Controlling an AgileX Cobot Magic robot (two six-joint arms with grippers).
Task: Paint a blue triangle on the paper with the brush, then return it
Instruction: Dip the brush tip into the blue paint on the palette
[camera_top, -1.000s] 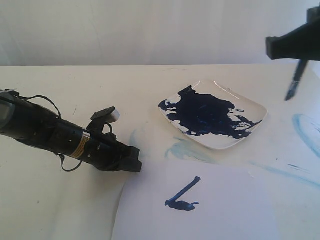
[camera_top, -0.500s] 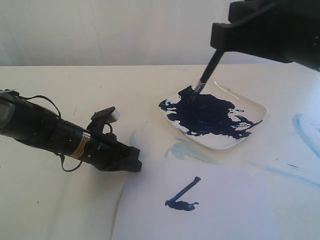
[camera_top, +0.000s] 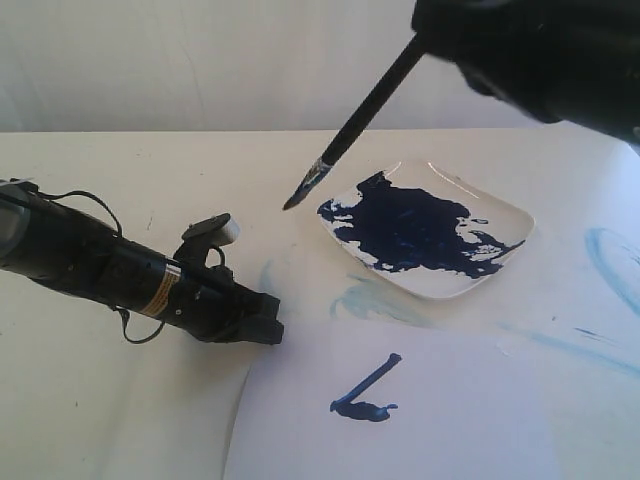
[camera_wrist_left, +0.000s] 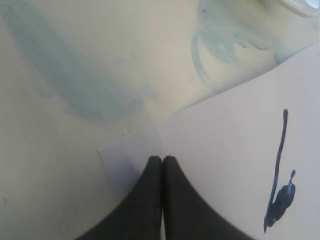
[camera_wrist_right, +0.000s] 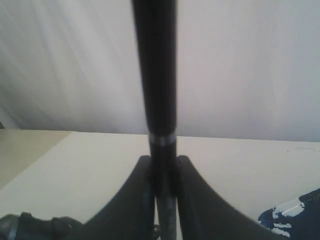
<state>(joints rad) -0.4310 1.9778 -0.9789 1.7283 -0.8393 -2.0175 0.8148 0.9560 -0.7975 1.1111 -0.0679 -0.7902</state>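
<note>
While right end effector (camera_wrist_right: 163, 161) grips the brush (camera_top: 356, 118), tip airborne beside the plate (camera_top: 508, 213), triangle (camera_top: 366, 393) on paper (camera_top: 460, 430) has just one side plus base. Next: lower tip, finish it. Left end effector (camera_wrist_left: 162, 160) shut at paper corner.

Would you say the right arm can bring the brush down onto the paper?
Probably yes: the right gripper holds the brush aloft beside the plate, nothing lies on the paper near the blue strokes, and the left gripper sits at its corner.
</note>
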